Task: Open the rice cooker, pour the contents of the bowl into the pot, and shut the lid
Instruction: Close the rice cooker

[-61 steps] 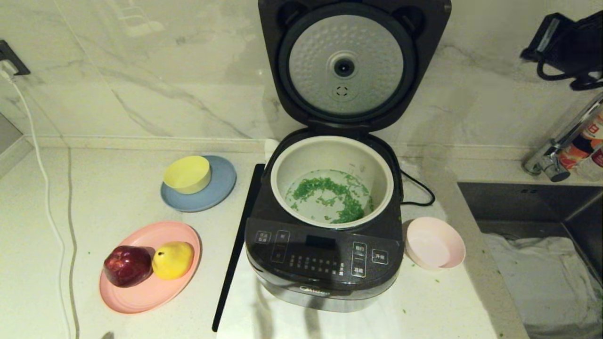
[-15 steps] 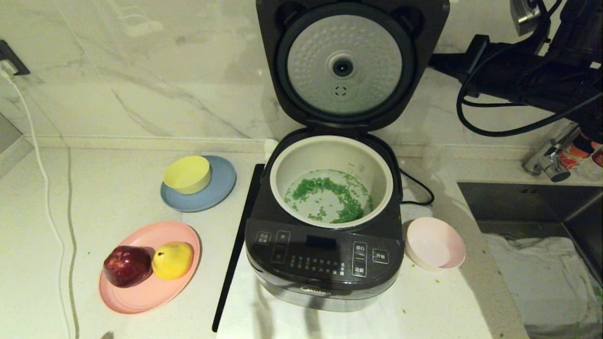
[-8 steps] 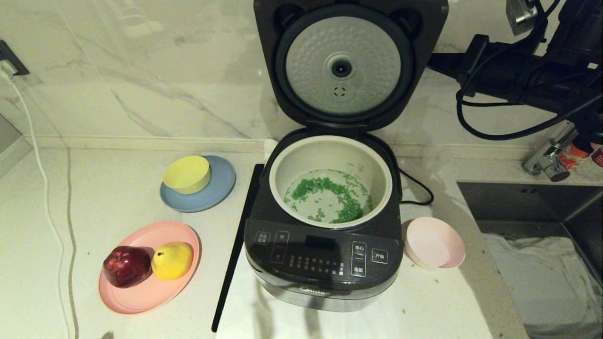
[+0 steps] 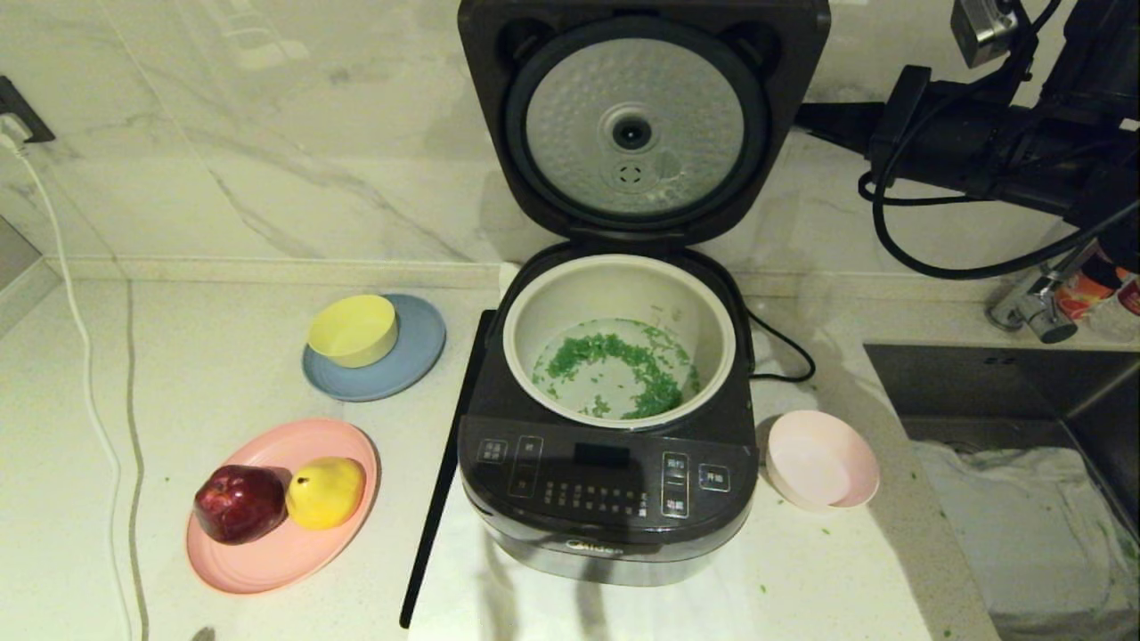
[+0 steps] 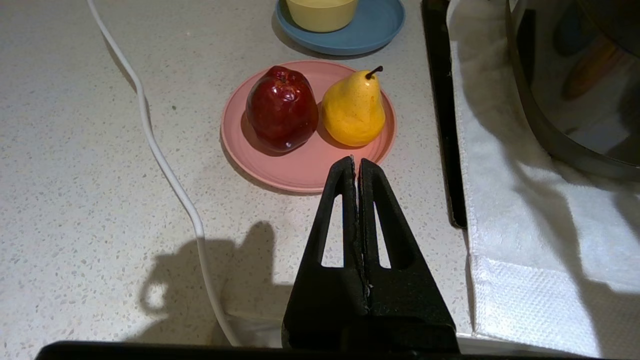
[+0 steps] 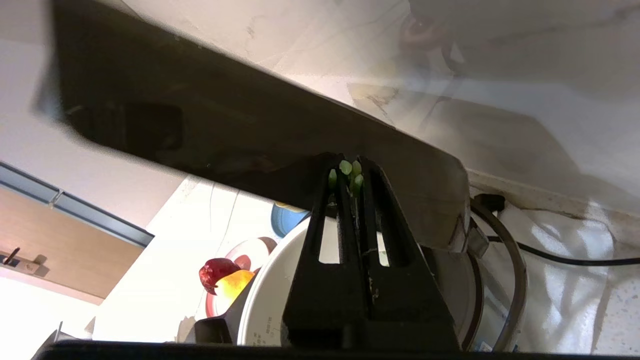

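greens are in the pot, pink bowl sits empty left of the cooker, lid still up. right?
Not quite: the bowl sits empty to the right of the rice cooker, per the head view. The contents are in the pot, and the lid is up.

Right arm point(image 4: 997, 151): extended leftward at the far right, raised high. Right claw point(image 6: 350, 170): fingers pressed together. Left claw point(image 5: 356, 165): fingers pressed together, held well above the counter at near left.
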Robot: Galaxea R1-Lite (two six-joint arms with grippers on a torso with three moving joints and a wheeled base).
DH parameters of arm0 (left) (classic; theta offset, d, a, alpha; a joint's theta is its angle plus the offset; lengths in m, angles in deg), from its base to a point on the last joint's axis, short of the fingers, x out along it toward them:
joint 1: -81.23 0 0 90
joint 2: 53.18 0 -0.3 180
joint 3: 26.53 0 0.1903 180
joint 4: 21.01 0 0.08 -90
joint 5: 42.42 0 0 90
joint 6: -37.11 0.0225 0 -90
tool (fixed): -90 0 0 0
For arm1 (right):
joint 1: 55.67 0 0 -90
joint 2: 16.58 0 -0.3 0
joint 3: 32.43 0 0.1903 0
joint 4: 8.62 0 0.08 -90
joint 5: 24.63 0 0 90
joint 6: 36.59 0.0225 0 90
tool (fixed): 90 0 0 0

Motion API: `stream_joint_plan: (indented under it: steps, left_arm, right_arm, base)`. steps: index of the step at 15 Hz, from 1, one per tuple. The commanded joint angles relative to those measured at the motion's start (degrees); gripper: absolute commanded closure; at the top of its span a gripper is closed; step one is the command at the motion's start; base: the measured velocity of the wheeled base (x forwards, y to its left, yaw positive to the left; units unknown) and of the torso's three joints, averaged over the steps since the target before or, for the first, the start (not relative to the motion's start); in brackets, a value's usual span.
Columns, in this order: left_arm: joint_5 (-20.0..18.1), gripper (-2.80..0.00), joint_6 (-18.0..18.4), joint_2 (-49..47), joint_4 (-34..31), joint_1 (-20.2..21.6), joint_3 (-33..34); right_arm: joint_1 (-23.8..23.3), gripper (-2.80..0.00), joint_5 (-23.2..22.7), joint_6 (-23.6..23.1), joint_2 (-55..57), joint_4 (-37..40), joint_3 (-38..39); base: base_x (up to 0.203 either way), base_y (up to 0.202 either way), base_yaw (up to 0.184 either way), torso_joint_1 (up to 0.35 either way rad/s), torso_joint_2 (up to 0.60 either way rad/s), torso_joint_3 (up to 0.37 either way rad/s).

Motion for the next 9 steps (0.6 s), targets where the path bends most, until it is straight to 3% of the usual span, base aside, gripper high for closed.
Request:
stream_joint_plan:
  steps: [1, 9]
  left_arm:
    - [0.02, 0.0, 0.02, -0.05, 0.03, 0.02, 0.53]
    - [-0.04, 0.0, 0.02, -0.05, -0.03, 0.02, 0.53]
  right_arm:
    - [0.11, 0.0, -0.02, 0.15, -0.48, -0.4, -0.22]
    - [-1.47, 0.0, 0.33, -0.21, 2.35, -4.17, -1.05]
  base:
    - [0.0, 0.0, 0.0, 0.0, 0.0, 0.0]
    - [0.0, 0.0, 0.0, 0.0, 0.0, 0.0]
